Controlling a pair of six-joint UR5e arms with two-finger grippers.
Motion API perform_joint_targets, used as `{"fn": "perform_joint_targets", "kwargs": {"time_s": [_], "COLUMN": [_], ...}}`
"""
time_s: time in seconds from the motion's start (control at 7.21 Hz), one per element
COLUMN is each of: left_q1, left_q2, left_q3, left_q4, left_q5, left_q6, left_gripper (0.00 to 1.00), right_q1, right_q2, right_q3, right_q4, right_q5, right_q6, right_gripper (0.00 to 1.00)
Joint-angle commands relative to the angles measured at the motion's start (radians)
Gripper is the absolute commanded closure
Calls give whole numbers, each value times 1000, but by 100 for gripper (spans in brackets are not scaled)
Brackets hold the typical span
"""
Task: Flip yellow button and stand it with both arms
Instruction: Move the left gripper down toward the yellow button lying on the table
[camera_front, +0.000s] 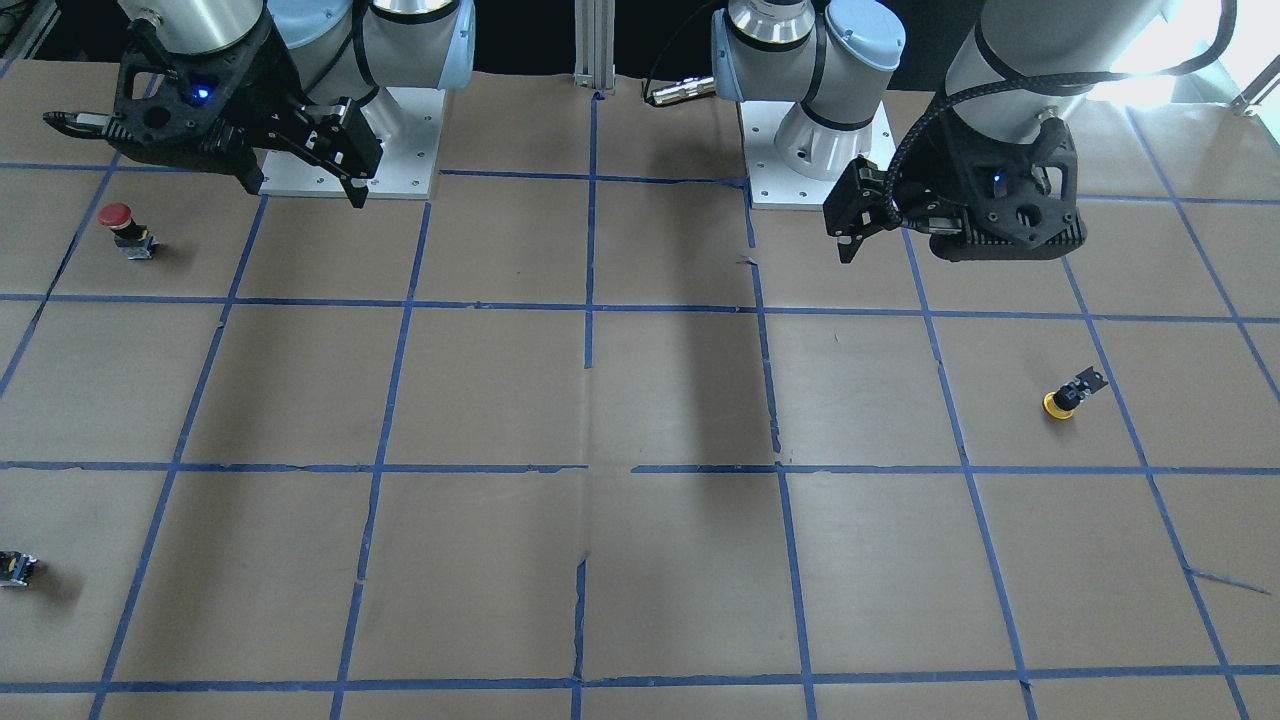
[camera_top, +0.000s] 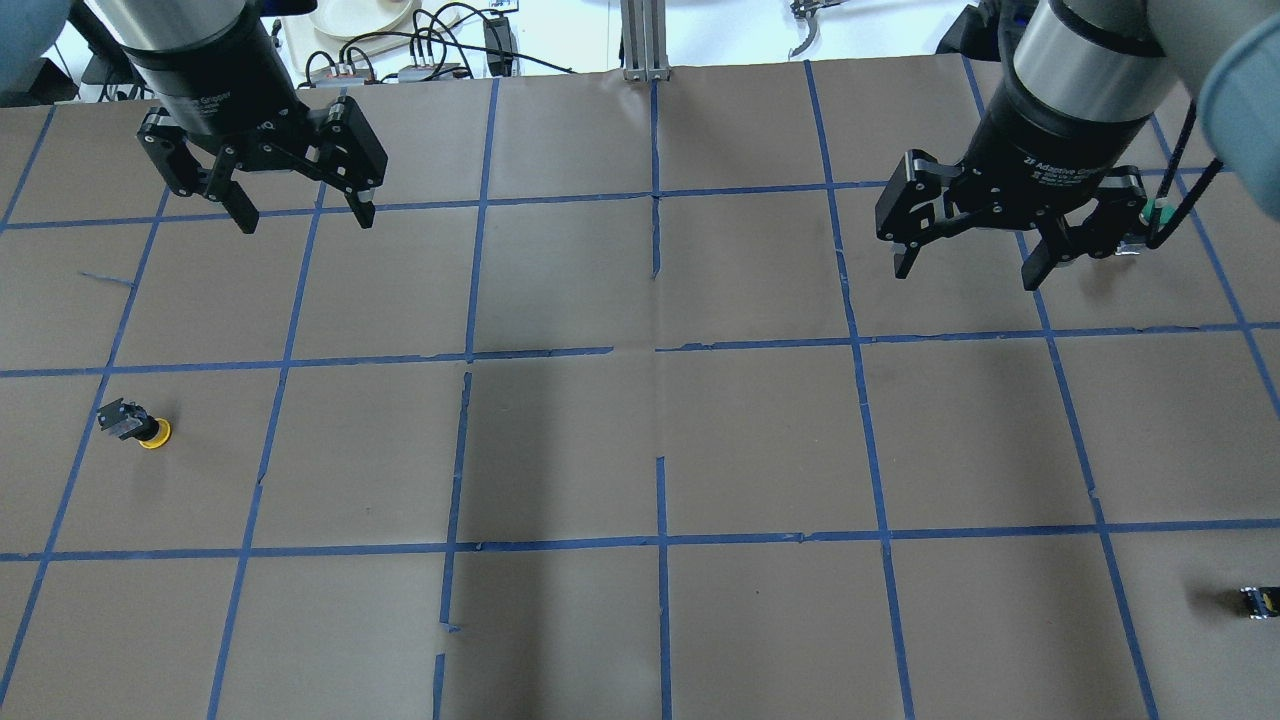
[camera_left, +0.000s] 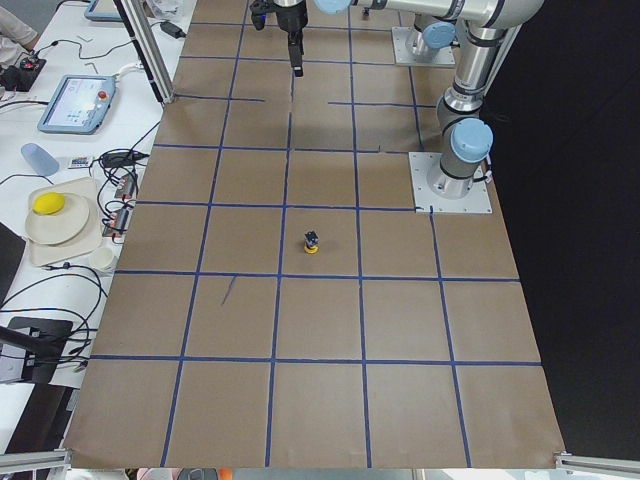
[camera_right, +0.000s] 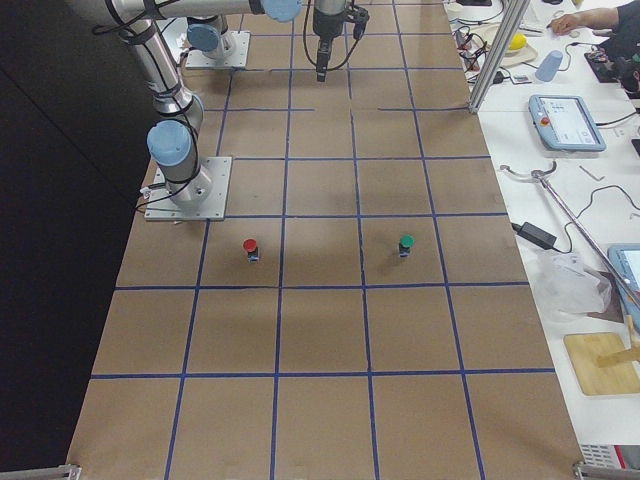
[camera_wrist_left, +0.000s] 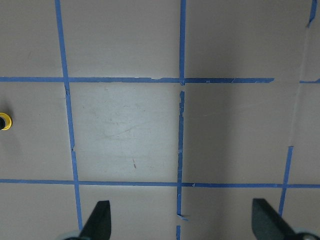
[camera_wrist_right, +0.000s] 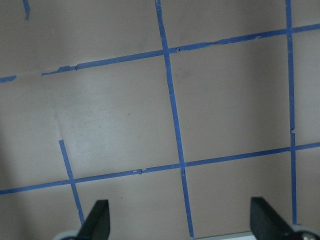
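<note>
Yellow button (camera_front: 1066, 397) cap-down on papered table (camera_front: 640, 400), yellow lump (camera_left: 49, 204) on side plate (camera_left: 72, 226)

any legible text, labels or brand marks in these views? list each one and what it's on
"2F Adaptive Gripper": white print on the black collar of the right gripper, overhead view. A smaller line beneath it is too small to read.
Left gripper: similar white print on its collar, too blurred to read.
Teach pendant: screen content too small to read.
Yellow button: no readable marking.
</note>
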Motion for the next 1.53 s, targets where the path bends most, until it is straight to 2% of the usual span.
{"fn": "perform_joint_targets", "kwargs": {"time_s": [0.0, 0.28, 0.55, 0.69, 0.97, 1.25, 1.39], "left_q1": [3, 24, 87, 103, 196, 323, 369], "left_q2": [4, 2, -1, -1, 11, 24, 30], "left_q3": [-7, -13, -44, -82, -169, -238, -290], "left_q4": [1, 0, 0, 1, 88, 133, 200], "left_q5": [1, 12, 7, 12, 38, 59, 61], "left_q6": [10, 21, 175, 197, 463, 638, 732], "left_gripper": [0, 0, 5, 3, 1, 1, 1], "right_q1": [0, 0, 0, 0, 0, 1, 0], "right_q2": [1, 1, 1, 1, 1, 1, 1], "right_q3": [0, 0, 0, 0, 0, 0, 0], "right_q4": [-1, -1, -2, -1, -2, -4, -5], "right_q5": [-2, -2, -2, -2, -2, 0, 0], "right_q6": [-1, -2, -2, -2, -2, -2, -2], "right_gripper": [0, 0, 0, 0, 0, 0, 0]}}
